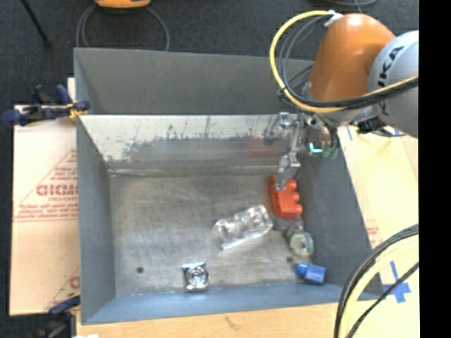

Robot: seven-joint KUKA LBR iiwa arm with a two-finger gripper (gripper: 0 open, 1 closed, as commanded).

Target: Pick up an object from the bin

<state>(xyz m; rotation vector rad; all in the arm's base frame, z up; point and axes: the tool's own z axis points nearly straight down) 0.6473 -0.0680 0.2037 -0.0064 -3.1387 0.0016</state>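
Note:
My gripper [287, 169] hangs at the right side of the bin, near the back wall, reaching down from the arm's wrist. Its lower end is right at the top edge of a red plastic block [285, 200] with a stepped, brick-like shape. Whether it touches the block I cannot tell. Just left of and below the block a clear plastic piece [243, 226] lies on its side. A small round greenish thing [301, 243] sits right below the block.
A blue cap-like piece [311, 273] lies in the bin's front right corner. Near the front wall, left of centre, rests a small silver square thing [195, 276]. The bin's right wall slopes up close beside the gripper.

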